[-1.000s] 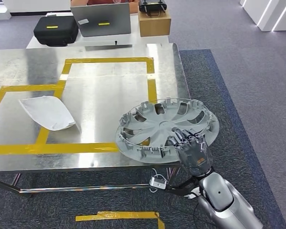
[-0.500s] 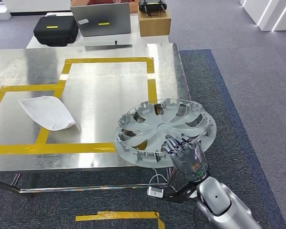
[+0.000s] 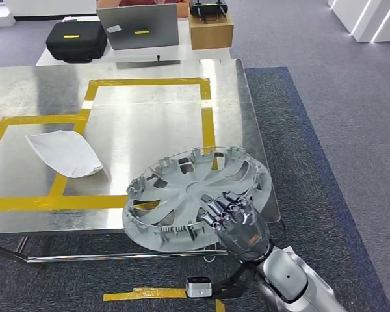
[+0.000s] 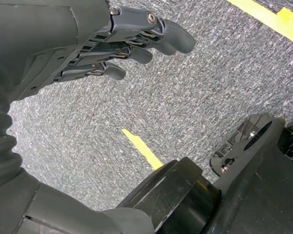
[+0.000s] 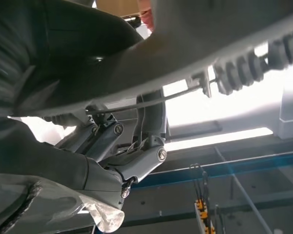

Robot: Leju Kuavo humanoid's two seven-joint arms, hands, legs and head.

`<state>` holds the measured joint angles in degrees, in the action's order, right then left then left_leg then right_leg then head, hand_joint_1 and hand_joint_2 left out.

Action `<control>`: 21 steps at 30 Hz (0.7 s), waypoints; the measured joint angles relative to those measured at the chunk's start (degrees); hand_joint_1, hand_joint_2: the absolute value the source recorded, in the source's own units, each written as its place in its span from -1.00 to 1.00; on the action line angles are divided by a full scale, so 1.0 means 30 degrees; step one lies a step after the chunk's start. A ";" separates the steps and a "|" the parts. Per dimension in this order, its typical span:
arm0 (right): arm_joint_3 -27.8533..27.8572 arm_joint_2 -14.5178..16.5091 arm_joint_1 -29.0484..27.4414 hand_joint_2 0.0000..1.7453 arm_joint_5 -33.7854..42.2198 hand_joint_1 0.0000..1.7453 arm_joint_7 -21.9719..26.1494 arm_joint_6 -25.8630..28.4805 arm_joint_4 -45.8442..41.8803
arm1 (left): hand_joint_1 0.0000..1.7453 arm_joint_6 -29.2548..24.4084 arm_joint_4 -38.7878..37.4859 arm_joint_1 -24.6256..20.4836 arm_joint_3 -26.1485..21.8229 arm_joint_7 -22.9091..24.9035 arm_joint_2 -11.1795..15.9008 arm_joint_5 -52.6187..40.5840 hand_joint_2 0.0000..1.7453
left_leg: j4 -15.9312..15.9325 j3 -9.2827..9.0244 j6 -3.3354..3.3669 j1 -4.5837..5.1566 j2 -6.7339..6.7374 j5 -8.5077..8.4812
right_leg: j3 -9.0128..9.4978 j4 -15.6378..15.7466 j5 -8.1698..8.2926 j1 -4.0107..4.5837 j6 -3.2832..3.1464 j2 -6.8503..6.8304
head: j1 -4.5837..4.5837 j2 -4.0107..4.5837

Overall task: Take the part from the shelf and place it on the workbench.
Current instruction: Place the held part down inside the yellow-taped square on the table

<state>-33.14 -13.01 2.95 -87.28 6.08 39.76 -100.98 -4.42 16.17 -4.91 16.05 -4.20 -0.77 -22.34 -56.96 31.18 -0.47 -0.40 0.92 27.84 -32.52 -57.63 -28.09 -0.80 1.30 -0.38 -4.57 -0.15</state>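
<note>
Over the near right corner of the steel desk, the right robot hand grips the near rim of a grey plastic wheel cover, fingers laid across its inner face. The cover is round, spoked with curved slots, ringed by small clips, and it hangs tilted, partly past the desk edge above the carpet. The left robot hand hangs above the floor, fingers loosely extended, grasping nothing.
</note>
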 joint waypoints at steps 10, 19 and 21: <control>-0.0069 0.0082 -0.0024 -0.50 0.0095 -0.50 0.0340 -0.0007 -0.0384 | -1.00 -0.0022 0.0000 -0.0025 0.0066 0.0053 0.0000 -0.0062 1.00 | -0.0011 0.0003 0.0002 0.0004 0.0000 0.0002 | -0.0003 0.0001 0.0001 -0.0005 0.0001 0.0002 | 0.0002 0.0000; 0.0248 0.0075 -0.0227 -1.00 -0.0160 -1.00 -0.0421 -0.0007 -0.0249 | -1.00 0.0204 0.0000 -0.0013 0.0078 0.0062 0.0033 0.0056 -1.00 | -0.0013 0.0003 0.0005 0.0004 0.0001 0.0006 | -0.0007 0.0002 0.0001 -0.0004 0.0001 0.0008 | 0.0000 0.0000; 0.0426 0.0075 -0.0312 -1.00 -0.0180 -1.00 -0.0648 -0.0009 -0.0031 | -1.00 0.0281 0.0000 -0.0012 0.0078 0.0123 0.0046 0.0073 -1.00 | -0.0013 0.0003 0.0005 0.0004 0.0001 0.0006 | -0.0006 0.0002 0.0001 -0.0005 0.0001 0.0008 | 0.0000 0.0000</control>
<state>-31.86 -12.79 2.02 -87.82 4.13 39.73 -101.08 -3.57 16.17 -4.94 16.28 -3.83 -0.63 -22.12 -57.00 31.19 -0.45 -0.39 0.92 27.85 -32.54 -57.62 -28.09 -0.81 1.30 -0.36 -4.57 -0.15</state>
